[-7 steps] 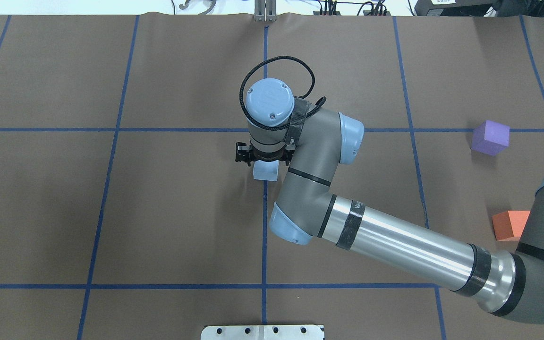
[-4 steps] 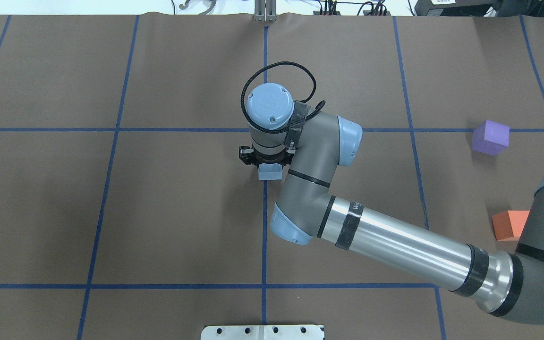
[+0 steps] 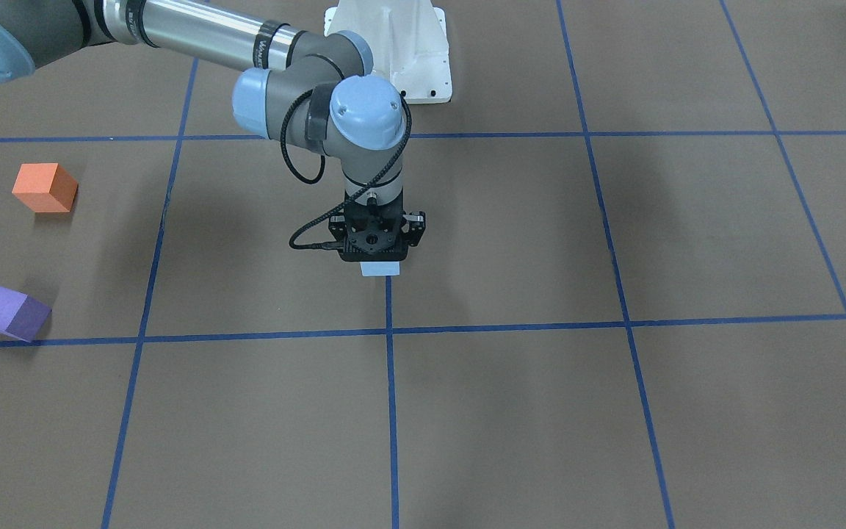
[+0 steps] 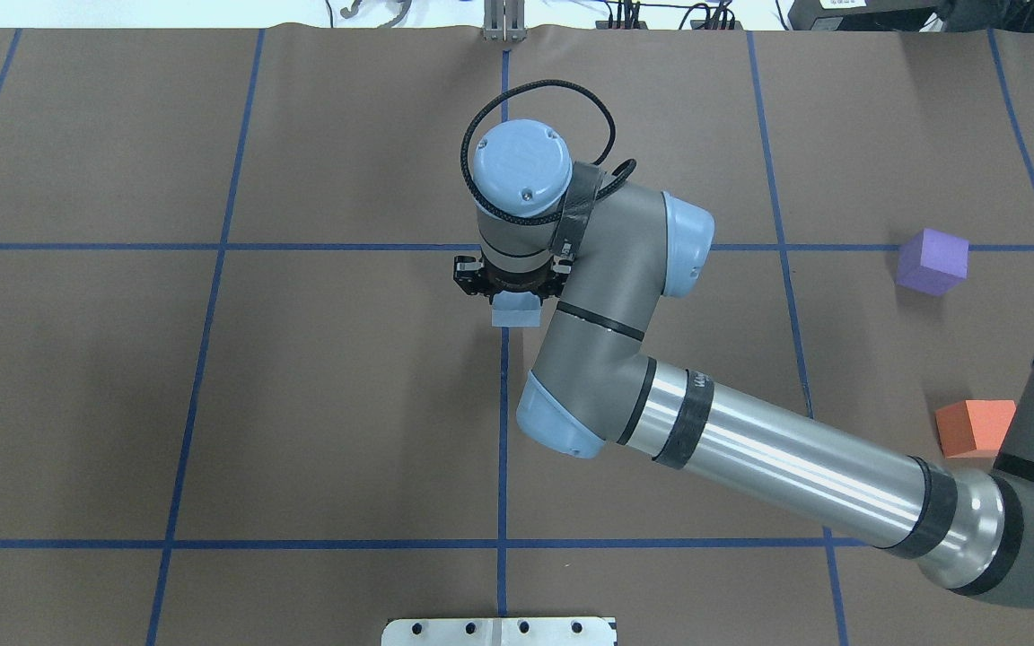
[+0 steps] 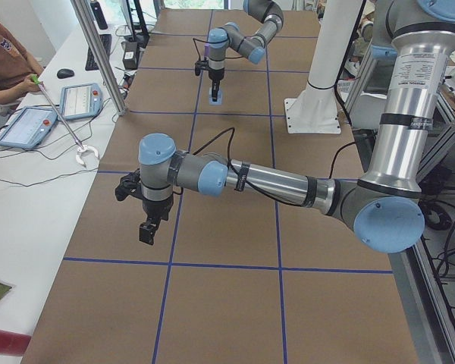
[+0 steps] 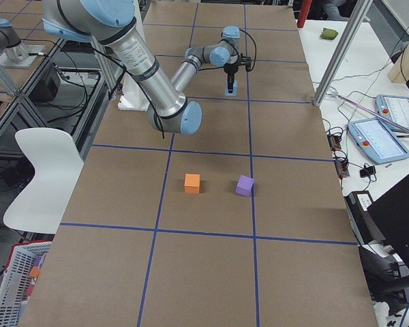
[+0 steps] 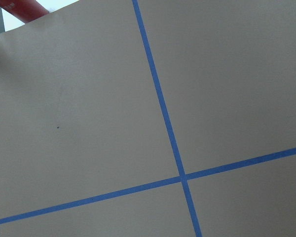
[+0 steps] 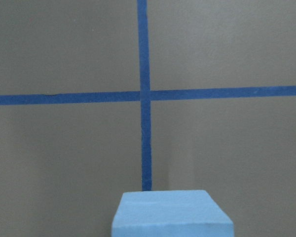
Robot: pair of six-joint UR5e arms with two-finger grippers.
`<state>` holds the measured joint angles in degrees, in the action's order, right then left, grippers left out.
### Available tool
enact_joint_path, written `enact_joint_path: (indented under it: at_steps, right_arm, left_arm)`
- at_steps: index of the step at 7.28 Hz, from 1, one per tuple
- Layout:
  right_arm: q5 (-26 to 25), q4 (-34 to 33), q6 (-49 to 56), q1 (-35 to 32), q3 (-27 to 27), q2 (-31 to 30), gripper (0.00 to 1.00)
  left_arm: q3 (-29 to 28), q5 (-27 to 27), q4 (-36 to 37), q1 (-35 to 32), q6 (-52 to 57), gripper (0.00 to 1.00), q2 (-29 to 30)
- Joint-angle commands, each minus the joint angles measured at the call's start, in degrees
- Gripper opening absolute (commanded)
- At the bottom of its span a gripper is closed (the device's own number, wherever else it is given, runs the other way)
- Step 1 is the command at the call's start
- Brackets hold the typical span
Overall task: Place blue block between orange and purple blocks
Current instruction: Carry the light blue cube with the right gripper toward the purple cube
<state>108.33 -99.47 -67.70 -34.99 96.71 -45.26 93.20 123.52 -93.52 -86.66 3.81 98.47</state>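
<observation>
My right gripper (image 4: 513, 289) (image 3: 380, 253) is shut on the light blue block (image 4: 515, 311) (image 3: 380, 270) near the table's middle, over a blue tape line. The block fills the bottom of the right wrist view (image 8: 172, 213), with the tape cross beyond it. The purple block (image 4: 932, 261) (image 3: 10, 313) and the orange block (image 4: 975, 428) (image 3: 44, 187) sit apart at the table's right end, with a gap between them. My left gripper (image 5: 148, 227) shows only in the exterior left view, hanging over the table's left end; it is open.
The right arm's long link (image 4: 777, 467) stretches across the right half and partly covers the orange block. The white base plate (image 3: 393, 44) stands at the robot's edge. Tablets (image 5: 80, 98) lie on the operators' side table.
The right gripper has moved a little upward, with the blue block in it. The orange and purple blocks have not moved.
</observation>
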Motion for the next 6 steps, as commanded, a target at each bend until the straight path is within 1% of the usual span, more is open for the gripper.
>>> enact_joint_path:
  at_steps: [1, 2, 3, 4, 5, 6]
  right_arm:
    - [4.23, -9.03, 9.37, -8.64, 19.07, -11.83, 0.0]
    - [6.18, -10.99, 15.0, -11.74, 23.22, -16.65, 0.0]
    - [7.76, -10.31, 20.97, -15.25, 26.04, -24.71, 0.0]
    - [10.82, -8.39, 26.25, -20.16, 26.51, -29.75, 0.0]
    - [12.07, -2.28, 30.92, -23.08, 26.16, -37.02, 0.0]
    - [12.34, 4.22, 31.57, -24.15, 24.24, -41.27, 0.0]
  left_arm:
    - [-0.04, 0.23, 0.0, 0.0, 0.14, 1.0, 0.05]
    - [0.75, 0.4, 0.0, 0.0, 0.06, 1.0, -0.47]
    - [0.49, 0.23, 0.0, 0.0, 0.14, 1.0, -0.47]
    - [1.01, 0.14, 0.0, 0.0, 0.15, 1.0, -0.56]
    - [1.19, -0.03, 0.0, 0.0, 0.06, 1.0, -0.56]
    - [1.02, -0.04, 0.18, 0.0, 0.06, 1.0, -0.56]
